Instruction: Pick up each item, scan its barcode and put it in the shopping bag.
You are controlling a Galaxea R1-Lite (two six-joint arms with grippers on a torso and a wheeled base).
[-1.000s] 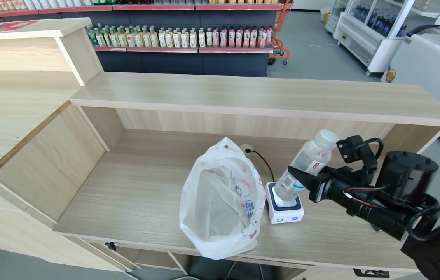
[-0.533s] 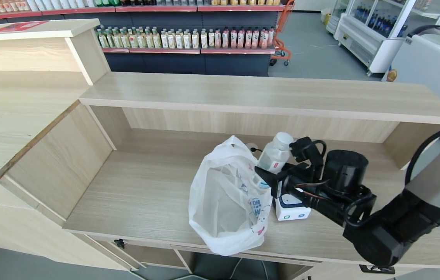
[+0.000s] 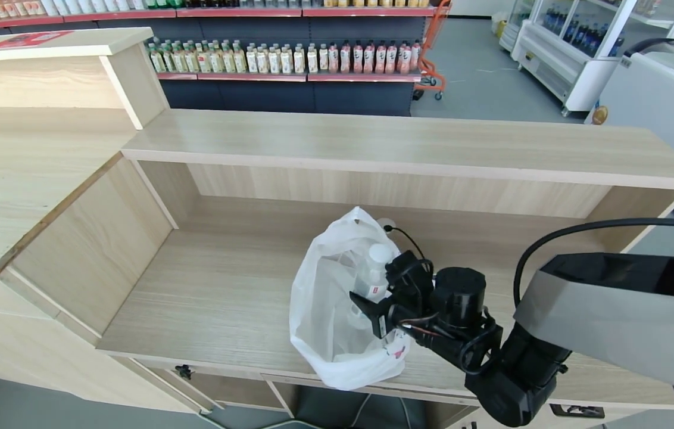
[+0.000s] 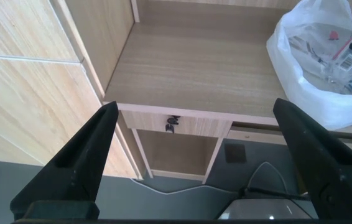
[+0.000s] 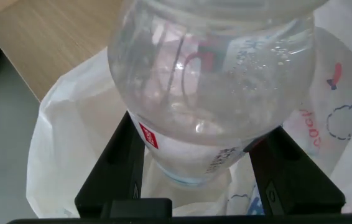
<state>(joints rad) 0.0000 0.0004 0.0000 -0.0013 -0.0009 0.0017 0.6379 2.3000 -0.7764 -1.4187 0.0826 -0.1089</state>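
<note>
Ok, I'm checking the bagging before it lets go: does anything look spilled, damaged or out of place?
Nothing spilled or damaged. The water bottle is capped and tilted, held by the right gripper inside the shopping bag. Only oddity: the bag bulges past the front edge of the counter.

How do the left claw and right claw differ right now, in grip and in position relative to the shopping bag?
Grip: the left claw is open and empty; the right claw is shut on the water bottle.
Place: the right claw is at the shopping bag's mouth, with the bottle partly inside; the left claw is apart from the bag, facing the counter's front edge.
Both are black and two-fingered.
</note>
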